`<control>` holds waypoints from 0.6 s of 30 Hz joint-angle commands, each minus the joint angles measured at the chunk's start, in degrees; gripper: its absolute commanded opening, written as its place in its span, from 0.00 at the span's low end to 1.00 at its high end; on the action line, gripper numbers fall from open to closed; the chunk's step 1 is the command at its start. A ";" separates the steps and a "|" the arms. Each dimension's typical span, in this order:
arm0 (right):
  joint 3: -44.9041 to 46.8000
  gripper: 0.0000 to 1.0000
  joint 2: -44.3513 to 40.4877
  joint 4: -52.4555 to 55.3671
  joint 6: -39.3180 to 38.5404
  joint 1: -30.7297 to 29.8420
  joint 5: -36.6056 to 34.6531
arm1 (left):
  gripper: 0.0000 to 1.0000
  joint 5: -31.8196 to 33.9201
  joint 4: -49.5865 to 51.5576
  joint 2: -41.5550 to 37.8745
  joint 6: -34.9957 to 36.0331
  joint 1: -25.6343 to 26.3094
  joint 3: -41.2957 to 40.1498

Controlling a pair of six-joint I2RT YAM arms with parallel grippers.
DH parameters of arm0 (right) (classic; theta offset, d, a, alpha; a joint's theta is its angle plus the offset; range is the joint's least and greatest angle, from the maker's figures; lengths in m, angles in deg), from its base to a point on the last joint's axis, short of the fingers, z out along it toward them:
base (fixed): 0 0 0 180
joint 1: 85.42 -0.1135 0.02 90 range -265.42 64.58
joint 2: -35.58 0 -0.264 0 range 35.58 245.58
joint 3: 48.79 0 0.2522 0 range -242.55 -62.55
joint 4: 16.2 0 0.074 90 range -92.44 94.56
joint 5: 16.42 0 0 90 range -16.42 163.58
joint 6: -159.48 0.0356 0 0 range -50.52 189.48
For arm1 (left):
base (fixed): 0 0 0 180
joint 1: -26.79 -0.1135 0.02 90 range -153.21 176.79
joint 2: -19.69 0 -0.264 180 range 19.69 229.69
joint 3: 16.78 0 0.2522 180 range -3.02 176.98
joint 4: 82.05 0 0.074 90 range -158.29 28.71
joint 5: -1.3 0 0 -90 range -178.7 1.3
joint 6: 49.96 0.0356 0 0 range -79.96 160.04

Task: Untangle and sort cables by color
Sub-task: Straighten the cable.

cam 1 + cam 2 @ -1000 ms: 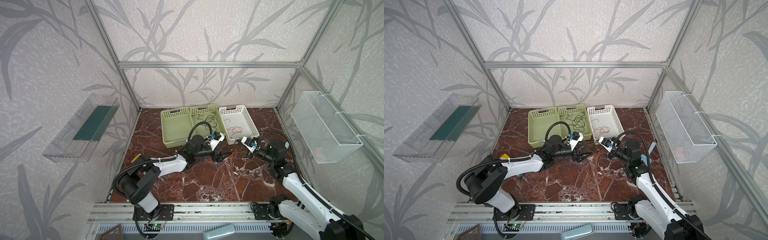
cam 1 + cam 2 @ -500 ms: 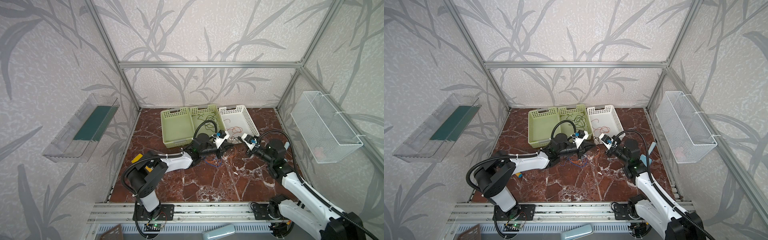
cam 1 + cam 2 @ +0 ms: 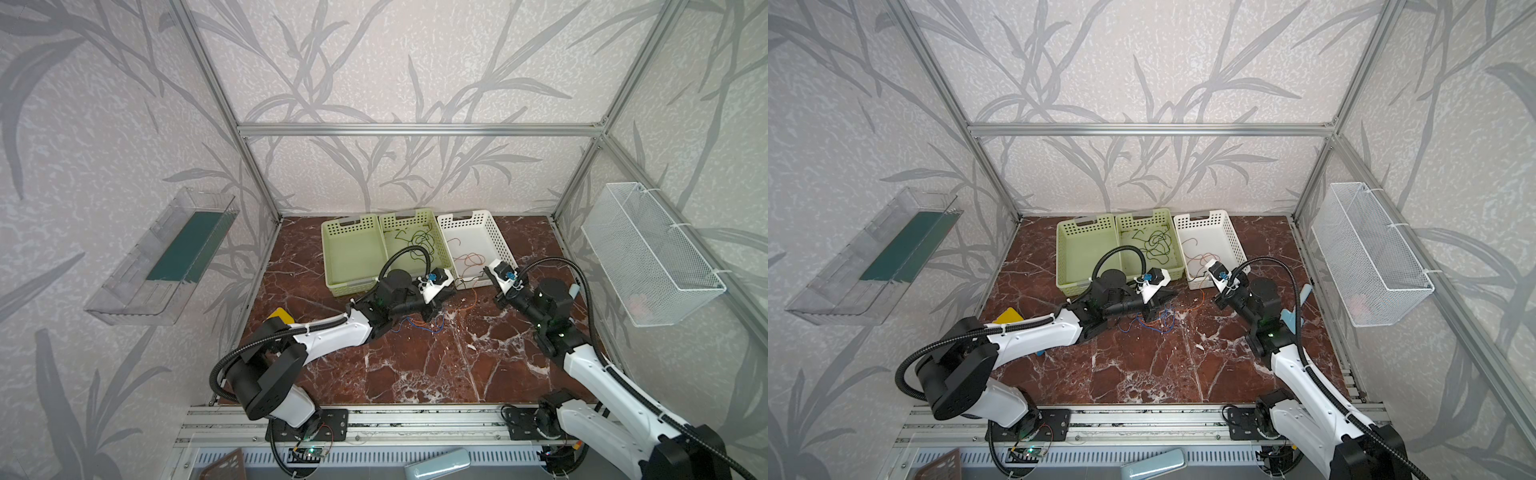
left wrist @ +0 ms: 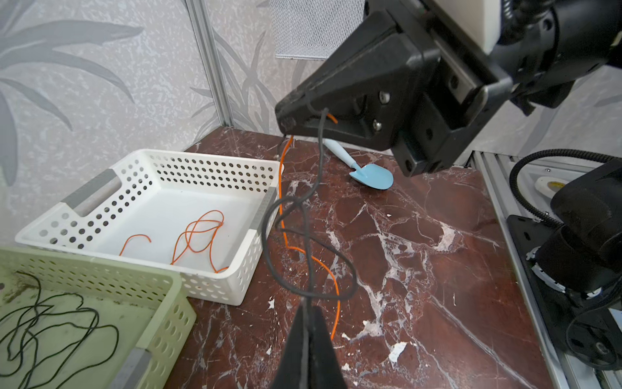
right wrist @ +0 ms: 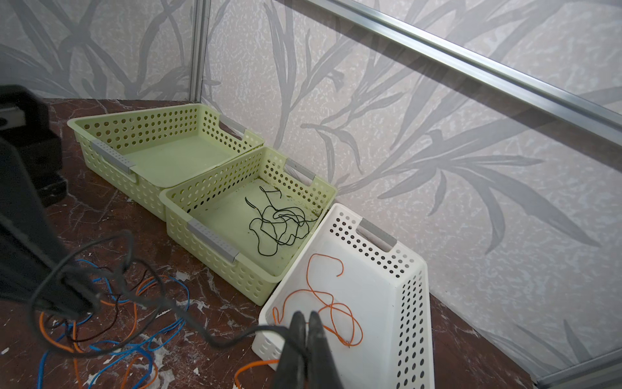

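In a top view, lower centre, the left gripper [image 3: 444, 301] hangs over the blue-and-orange tangle [image 3: 417, 325]. The right gripper [image 3: 486, 275] is just right of it, by the white basket [image 3: 500, 239]. Left wrist view: both grippers pinch one dark cable [image 4: 319, 158], looped mid-frame round an orange cable [image 4: 337, 303] — pulling apart could cinch that loop or slip the thin wire free. Right wrist view, bottom: its fingers [image 5: 296, 333] are closed on it. A second ago the left jaws stood apart — now they are pinched together.

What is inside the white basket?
Only orange cables in loops on the floor of the white basket. In the right wrist view the right claw covers part of its rim.
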 commanded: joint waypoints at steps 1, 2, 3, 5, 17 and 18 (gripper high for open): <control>-1.87 0.00 -0.34 -1.54 1.21 0.32 -0.53 | 0.00 1.70 2.38 -1.23 3.23 0.10 -0.67; -1.92 0.00 -0.60 -1.38 1.21 0.39 -0.59 | 0.00 1.98 2.88 -1.30 3.60 0.10 -0.66; -1.92 0.00 -0.84 -1.10 1.25 0.51 -0.61 | 0.00 2.27 3.54 -1.57 3.95 0.10 -0.63; -2.07 0.00 -1.23 -0.49 1.45 0.99 -1.03 | 0.00 2.76 4.42 -1.98 4.63 0.11 -0.90; -2.84 0.00 -0.72 2.80 0.80 1.65 1.95 | 0.00 3.61 7.71 -3.49 6.93 0.10 -1.15; -2.88 0.00 -0.85 2.69 1.17 1.61 0.71 | 0.00 3.86 7.87 -3.61 7.10 0.10 -1.23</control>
